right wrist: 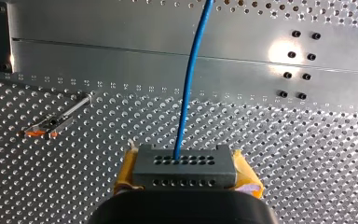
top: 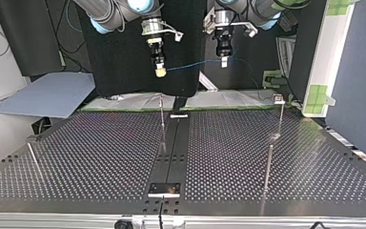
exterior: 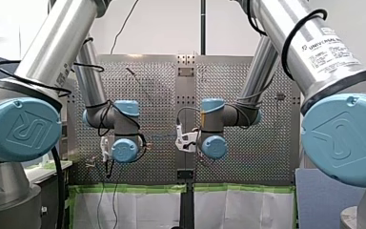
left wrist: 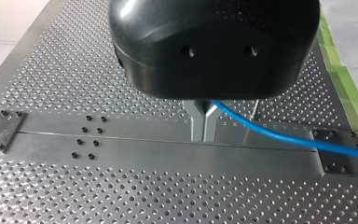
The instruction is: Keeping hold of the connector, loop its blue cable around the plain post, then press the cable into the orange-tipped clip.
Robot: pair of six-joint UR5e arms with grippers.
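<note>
Top view first: my right gripper hangs at upper centre-left, high over the perforated metal table, with yellow at its tip. A thin blue cable runs from it across to my black left gripper at upper centre-right. Past that the cable heads right and is lost against the dark background, so its far end can't be traced.

Over to the right wrist view: the grey rectangular connector with rows of small holes sits clamped between the yellow pads, which press on its two sides. The cable leaves its face and runs straight ahead, cut off by the frame. Down on the table, ahead and off to one side, stands a slim metal post with the orange-tipped clip at its top, well apart from the cable.

Left wrist view: the metal fingers are pinched narrow on the cable, which exits sideways. The black gripper body hides everything above them. A thin rod shows just behind; only a short piece is visible, too little to say which post it is.

Back in the top view, thin metal posts stand at centre, right and far left. The cable hangs above them all, touching none. One post at upper right carries a small block head, its colour too small to read.

In the front view, the big arm links and wrists cover both sets of fingers.
</note>
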